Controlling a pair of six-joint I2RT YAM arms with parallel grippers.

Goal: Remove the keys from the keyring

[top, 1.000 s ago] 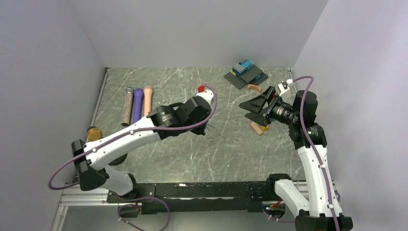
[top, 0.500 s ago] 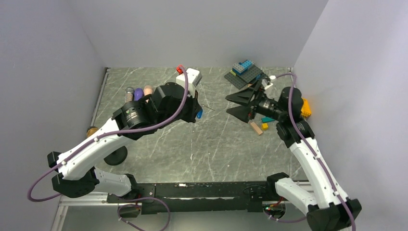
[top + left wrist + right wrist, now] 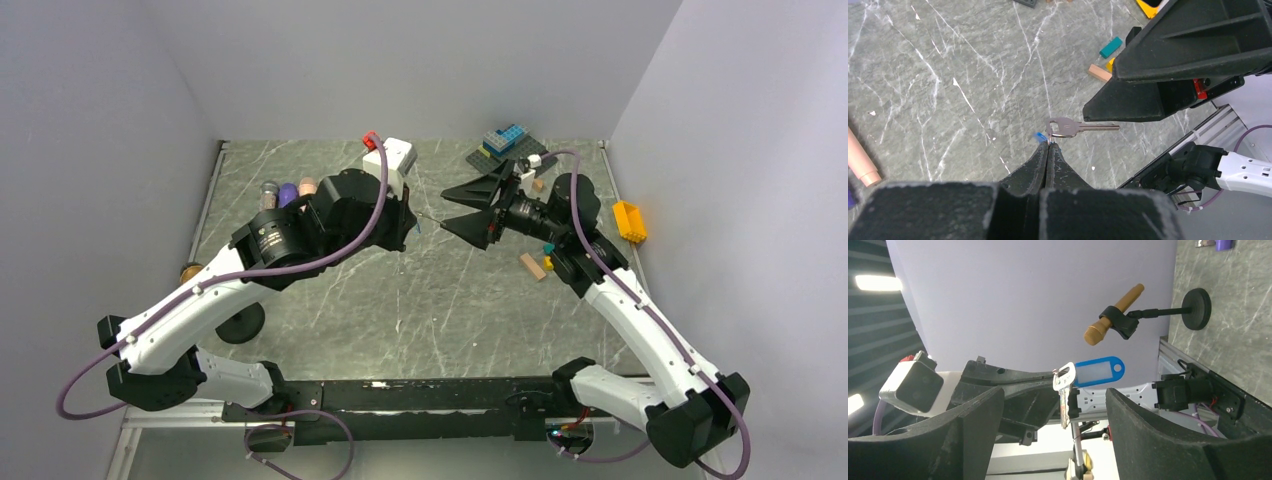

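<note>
While the keyring is pinched clear of the bench by the closed left pincer, near the centre of the left wrist view, the silver key and blue tag are seen dangling from it. The right pincer is spread wide and empty, the key framed between its jaws in the right wrist view. Should it be closed off-centre, the key could be swung aside, or the thin keyring tugged out of the left grip and dropped.
</note>
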